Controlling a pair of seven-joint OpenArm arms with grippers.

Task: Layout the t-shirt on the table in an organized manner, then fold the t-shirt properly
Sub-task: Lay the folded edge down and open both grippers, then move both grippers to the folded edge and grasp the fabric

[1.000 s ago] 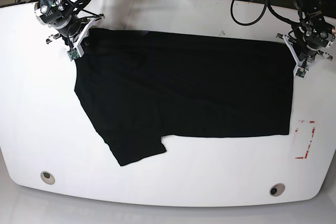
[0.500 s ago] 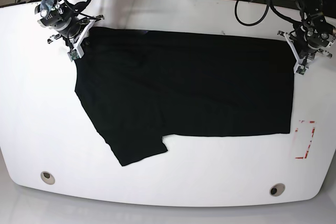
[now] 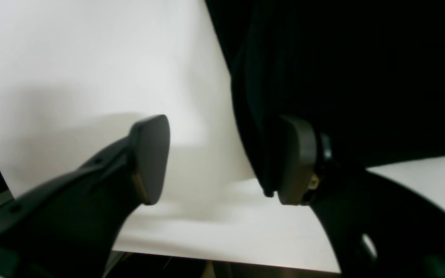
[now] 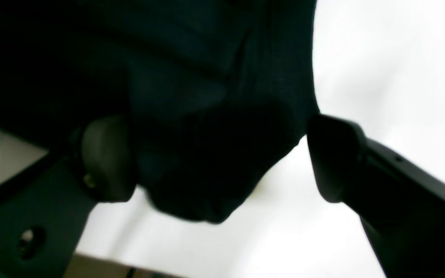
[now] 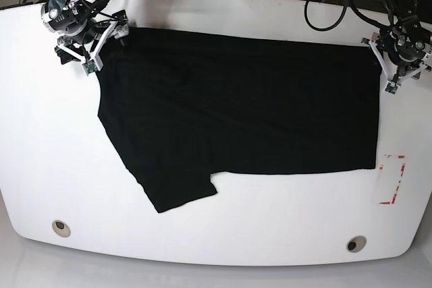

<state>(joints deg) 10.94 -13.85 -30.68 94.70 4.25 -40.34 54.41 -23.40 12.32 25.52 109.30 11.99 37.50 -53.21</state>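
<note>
T-shirt [image 5: 236, 109] lay flat on the table [image 5: 223, 234], plain black side up, no print visible to me. Its long axis ran left to right across the base view, along the table's far half. One short end sat by the left gripper [image 5: 390, 65] on that view's right; the other end, with a sleeve [image 5: 177, 190] angling out toward the near edge, sat by the right gripper [image 5: 94, 38] on that view's left. The long far edge and the near edge both looked straight, and the right-hand short edge ran nearly square to them.

In the left wrist view I noted the left gripper [image 3: 222, 160] with jaws spread apart. One pad [image 3: 296, 158] touched or stood just beside the cloth edge [image 3: 253, 116]; the other stood clear over bare white table [image 3: 72, 58]. Nothing was pinched.

In the right wrist view the right gripper [image 4: 218, 158] also stood wide. A bunched corner of cloth [image 4: 207, 162] hung between the pads; I could not tell whether either pad touched it.

Open room: a broad bare strip along the near edge, holding two grommets [image 5: 61, 227] [image 5: 356, 243], and a red dashed mark [image 5: 391, 179] just beside the shirt's near right corner. Bare margin also lay left of the sleeve. Cables [image 5: 324, 5] lay beyond the far edge.
</note>
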